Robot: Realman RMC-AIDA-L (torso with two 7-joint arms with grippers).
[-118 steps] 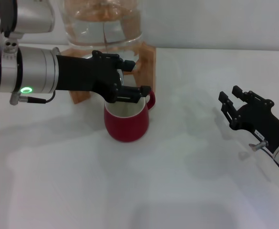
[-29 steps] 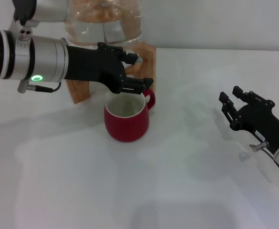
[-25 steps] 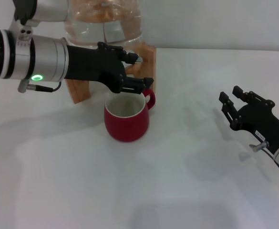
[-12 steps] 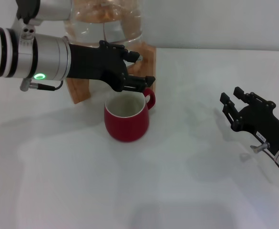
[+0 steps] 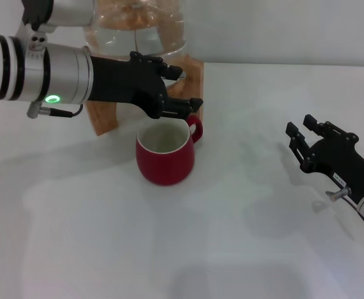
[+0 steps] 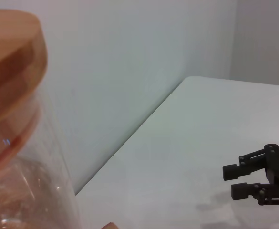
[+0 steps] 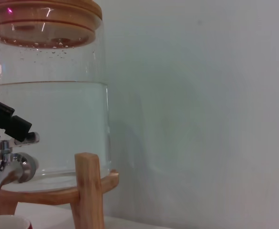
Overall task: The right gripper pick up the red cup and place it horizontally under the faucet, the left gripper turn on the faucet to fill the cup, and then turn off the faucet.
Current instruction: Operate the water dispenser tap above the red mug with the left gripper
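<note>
Under the faucet (image 7: 8, 167) sits the red cup (image 5: 165, 154), upright on the white table (image 5: 231, 249), with its handle pointing to the robot's right. The cup looks the same as it did a few seconds ago and has not moved. What has changed is the left gripper (image 5: 169, 93): it has slid a little closer to the tap, so its black fingers (image 7: 10, 124) are now right at the lever, just above the cup. The fingers are open, not closed on the lever. The cup's inside looks pale, and no stream of water shows. So the tap step seems to be happening now. The right gripper (image 5: 315, 146) rests well off to the side, fingers spread and holding nothing. Behind the tap stands the glass jar (image 7: 48, 124) on its wooden stand (image 7: 89, 191).
</note>
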